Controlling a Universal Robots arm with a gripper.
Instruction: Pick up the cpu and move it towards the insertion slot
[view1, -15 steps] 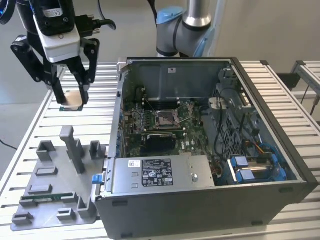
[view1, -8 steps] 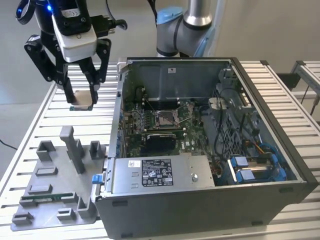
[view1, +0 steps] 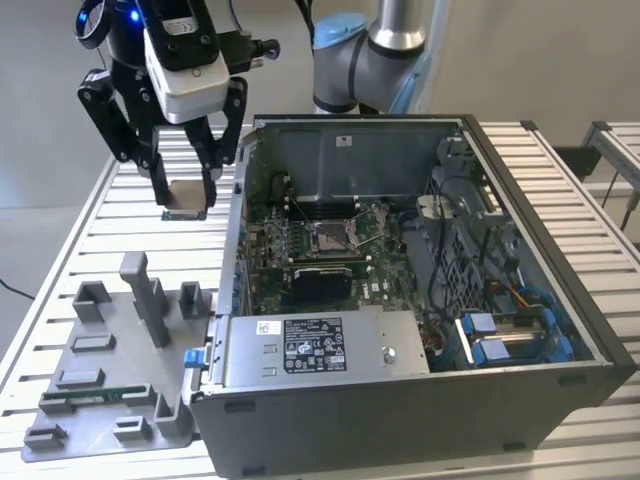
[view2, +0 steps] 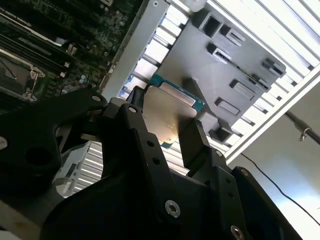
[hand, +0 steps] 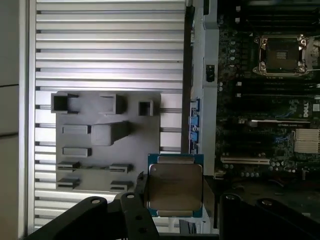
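Observation:
My gripper (view1: 186, 192) hangs above the slatted table at the exterior view's left, outside the open computer case, shut on the cpu (view1: 187, 197). The cpu (hand: 174, 186) is a flat square chip with a pale metal top and a thin green rim, clamped by its edges between the black fingers (view2: 192, 145); it also faces the second wrist view as the same chip (view2: 167, 112). The insertion slot (view1: 330, 237), a silver-framed socket with a brownish centre, lies on the green motherboard inside the case, well to the exterior view's right of the gripper, and appears again in the first wrist view (hand: 281, 55).
A grey plastic tray (view1: 110, 380) with upright posts and recesses lies on the table below the gripper, with a green memory stick (view1: 95, 396) in it. The case's metal side wall (view1: 238, 240) stands between gripper and motherboard. A power supply box (view1: 310, 345) fills the case front.

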